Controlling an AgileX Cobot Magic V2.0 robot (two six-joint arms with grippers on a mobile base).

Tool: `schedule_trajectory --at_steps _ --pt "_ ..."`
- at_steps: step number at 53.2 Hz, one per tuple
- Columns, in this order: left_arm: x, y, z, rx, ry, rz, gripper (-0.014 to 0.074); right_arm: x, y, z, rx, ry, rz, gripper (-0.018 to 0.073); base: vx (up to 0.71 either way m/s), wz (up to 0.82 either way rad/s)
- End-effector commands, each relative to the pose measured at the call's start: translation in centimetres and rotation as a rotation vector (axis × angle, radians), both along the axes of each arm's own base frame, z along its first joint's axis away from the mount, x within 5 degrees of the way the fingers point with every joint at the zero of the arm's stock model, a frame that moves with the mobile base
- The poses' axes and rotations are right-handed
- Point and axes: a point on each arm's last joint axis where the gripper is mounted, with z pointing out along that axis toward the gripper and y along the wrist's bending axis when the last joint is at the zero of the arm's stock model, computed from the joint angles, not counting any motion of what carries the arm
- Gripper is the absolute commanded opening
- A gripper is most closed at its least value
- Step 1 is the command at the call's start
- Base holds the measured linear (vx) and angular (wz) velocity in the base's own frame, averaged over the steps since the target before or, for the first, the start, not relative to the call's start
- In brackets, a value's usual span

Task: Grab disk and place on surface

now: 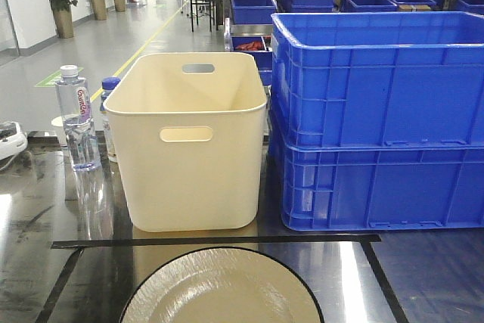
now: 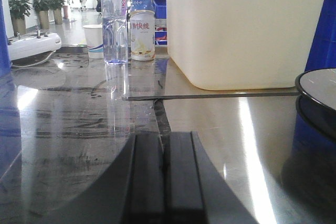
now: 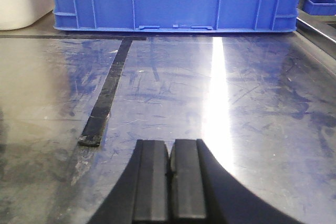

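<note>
The disk (image 1: 221, 289) is a round cream plate with a black rim, at the near edge of the front view, inside the black tape lines (image 1: 212, 241) on the dark glossy surface (image 1: 423, 277). In the left wrist view the disk's rim (image 2: 320, 90) shows at the right edge, mirrored in the surface (image 2: 220, 129). My left gripper (image 2: 163, 135) is shut with nothing in it, well above the surface and left of the disk. My right gripper (image 3: 171, 142) is shut and empty too, over bare surface (image 3: 236, 103); the disk is out of its view.
A cream bin (image 1: 189, 149) stands behind the tape line, with stacked blue crates (image 1: 378, 119) to its right. A water bottle (image 1: 77, 119), a white drink bottle (image 2: 142, 27) and a paper cup (image 2: 94, 40) stand at the left. A tape strip (image 3: 105, 98) runs ahead of the right gripper.
</note>
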Motion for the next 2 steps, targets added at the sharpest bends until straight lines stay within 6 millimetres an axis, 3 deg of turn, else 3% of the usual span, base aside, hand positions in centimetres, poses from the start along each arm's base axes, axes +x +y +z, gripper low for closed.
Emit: schedule_trajectory --at_steps 1,2 --pt "-0.16 0.01 1.61 -0.016 -0.107 0.000 -0.0008 0.07 -0.04 0.62 -0.008 -0.090 -0.006 -0.0008 0.00 0.00" --pt "-0.16 0.01 1.61 -0.016 -0.107 0.000 -0.0008 0.07 -0.04 0.62 -0.008 -0.090 -0.006 -0.0008 0.00 0.00"
